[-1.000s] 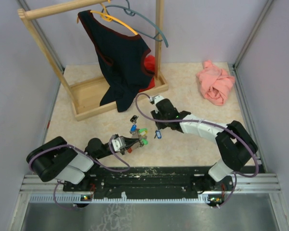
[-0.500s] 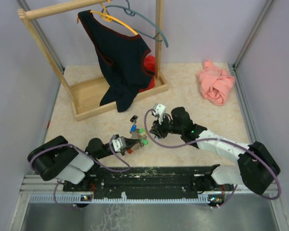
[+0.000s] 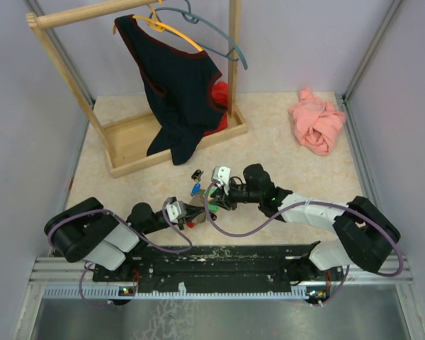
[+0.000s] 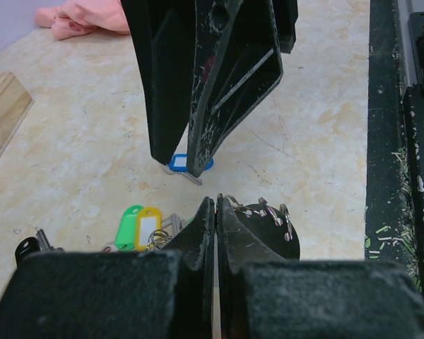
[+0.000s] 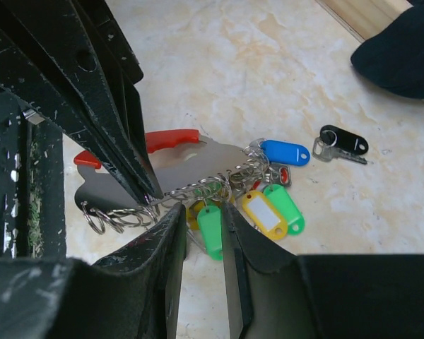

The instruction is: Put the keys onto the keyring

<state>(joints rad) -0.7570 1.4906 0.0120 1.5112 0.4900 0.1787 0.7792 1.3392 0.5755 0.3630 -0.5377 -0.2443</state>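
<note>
Tabletop (image 3: 283,163): beige, marbled, with purple walls behind.
Left gripper (image 4: 216,212): pinched tight on the keyring (image 5: 120,215); its fingers partly hide the red-handled metal plate (image 5: 198,159).
Keys (image 5: 268,205): coloured tags bunched on the table at the keyring, between both grippers.
Right gripper (image 5: 203,210): jaws partly apart over a green tag; grip unclear.
Blue-tagged key (image 4: 191,162): at the right fingertips; cannot tell if it is held or lying on the table.

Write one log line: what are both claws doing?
left claw: shut on keyring | right claw: part open, lined up on green key

Wooden rack (image 3: 124,138), hanging dark garment (image 3: 177,85), pink cloth (image 3: 316,122), perhaps red fabric (image 3: 220,95)
</note>
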